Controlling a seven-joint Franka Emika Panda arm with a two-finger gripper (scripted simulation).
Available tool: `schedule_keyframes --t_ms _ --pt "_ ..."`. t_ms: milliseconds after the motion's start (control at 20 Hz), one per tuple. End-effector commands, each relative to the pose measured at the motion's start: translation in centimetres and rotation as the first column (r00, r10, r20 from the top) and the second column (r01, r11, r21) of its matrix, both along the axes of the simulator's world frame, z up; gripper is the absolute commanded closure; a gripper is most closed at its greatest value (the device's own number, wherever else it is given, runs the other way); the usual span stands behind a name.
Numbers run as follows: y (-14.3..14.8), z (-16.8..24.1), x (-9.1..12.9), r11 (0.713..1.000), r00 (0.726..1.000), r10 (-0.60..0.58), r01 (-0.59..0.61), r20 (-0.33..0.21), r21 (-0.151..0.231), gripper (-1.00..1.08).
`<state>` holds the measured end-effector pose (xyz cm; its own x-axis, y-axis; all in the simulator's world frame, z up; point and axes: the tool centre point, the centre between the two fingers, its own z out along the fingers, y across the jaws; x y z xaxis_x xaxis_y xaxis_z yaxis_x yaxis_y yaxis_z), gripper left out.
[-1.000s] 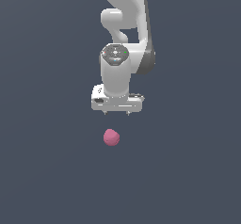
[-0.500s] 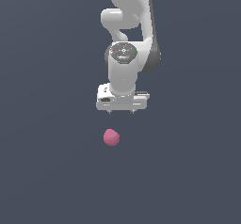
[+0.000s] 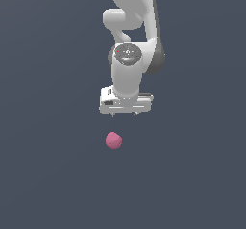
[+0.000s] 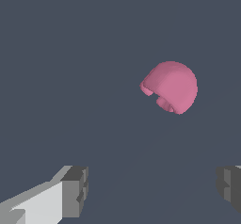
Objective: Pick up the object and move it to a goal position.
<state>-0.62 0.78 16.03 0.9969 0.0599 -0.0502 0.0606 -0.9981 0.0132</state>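
Object [image 3: 114,140]: small pink lumpy ball, nearest item in exterior view, lying free on the dark floor [image 3: 48,175]; approx. 7 o'clock of gripper, near, not touching.
Handling (est.): prob. light, matte so fair friction; rounded, may roll if nudged. One side looks notched in wrist view [image 4: 171,87].
Grasp pt (est.): across widest middle, pads on opposite sides.
Gripper [image 3: 125,113]: released, fingers [image 4: 75,190] spread wide, holding nothing.
Arm [image 3: 129,55]: white, farthest back, approx. vertical.
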Motion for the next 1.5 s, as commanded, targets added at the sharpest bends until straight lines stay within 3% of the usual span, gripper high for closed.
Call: schedule_keyframes --t_ms 0,400,700,1050,1450 --pt "-0.1 -0.1 0.2 1.0 1.0 0.019 -0.019 0.0 0.0 -0.92" --pt "-0.7 -0.9 1.3 0.991 0.991 0.137 -0.137 0.004 0.004 -0.92" --pt "-1.5 -1.8 2.5 0.962 0.962 0.273 -0.273 0.01 0.009 -0.92" --pt "-2.6 -3.1 4.0 0.9 0.9 0.436 -0.436 0.018 0.014 -0.92" --pt "-3.9 -4.5 5.6 0.797 0.797 0.603 -0.604 0.031 0.017 -0.92"
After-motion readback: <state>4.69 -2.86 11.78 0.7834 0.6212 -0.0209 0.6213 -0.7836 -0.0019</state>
